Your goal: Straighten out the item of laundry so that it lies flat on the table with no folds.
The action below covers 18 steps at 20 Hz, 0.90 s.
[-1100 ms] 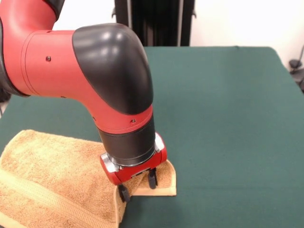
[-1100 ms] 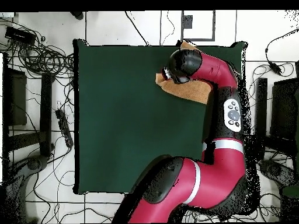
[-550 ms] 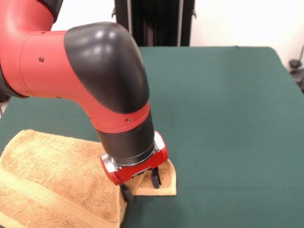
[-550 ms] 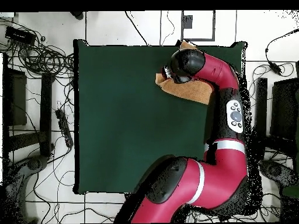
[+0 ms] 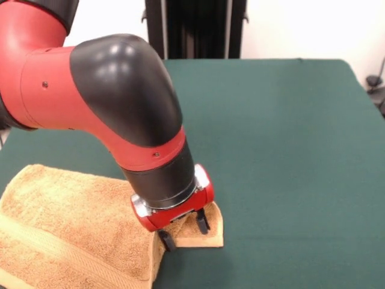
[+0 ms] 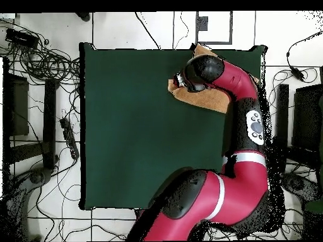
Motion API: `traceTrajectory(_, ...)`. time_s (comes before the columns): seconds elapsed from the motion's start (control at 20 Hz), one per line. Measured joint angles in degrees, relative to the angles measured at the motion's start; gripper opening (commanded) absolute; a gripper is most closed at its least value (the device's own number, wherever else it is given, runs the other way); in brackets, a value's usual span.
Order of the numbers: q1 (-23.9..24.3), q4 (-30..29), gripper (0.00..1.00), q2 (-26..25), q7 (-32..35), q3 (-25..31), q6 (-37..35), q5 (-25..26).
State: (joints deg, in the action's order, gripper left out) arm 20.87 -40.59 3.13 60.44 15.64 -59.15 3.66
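Towel first: the small orange-tan terry-cloth towel (image 5: 72,226) lies at one corner of the large table covered in dark green cloth (image 5: 289,150), hard against the edge nearest the front camera, and the rest of that cloth is bare. You can see it is not flat. A fold line runs down its side by the gripper, where the cloth doubles under into a soft rounded edge, and a small flap with a paler flat hem sticks out onto the green beyond that fold.

Your black two-fingered gripper (image 5: 183,232) is down at that flap, under the red and black wrist. Its fingers stand apart, one at the folded edge and one on the flap, with cloth between them; they are spread almost fully open and have not closed on anything that you can see. My reading is that the placement is meant to catch the tucked layer so it can be drawn out over the open table.

The terry pile looks thick and loopy, so expect it to drag on the cloth covering and to bunch instead of sliding. A paler woven band crosses the towel near the picture's lower left, flatter than the pile. In the overhead view the arm's wrist and forearm cover much of the towel (image 6: 214,99), so judge the pinch from the front view.
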Motion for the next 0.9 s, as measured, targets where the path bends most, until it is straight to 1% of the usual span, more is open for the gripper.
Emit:
traceTrajectory(0.35,-2.34,3.17,1.00,-0.94,0.00,-1.23,-6.58,1.83)
traceTrajectory(0.75,-2.50,3.33,1.00,-1.07,0.00,-1.25,-7.13,2.12)
traceTrajectory(0.9,-2.80,4.56,1.00,-1.66,0.01,-1.38,-7.22,2.37)
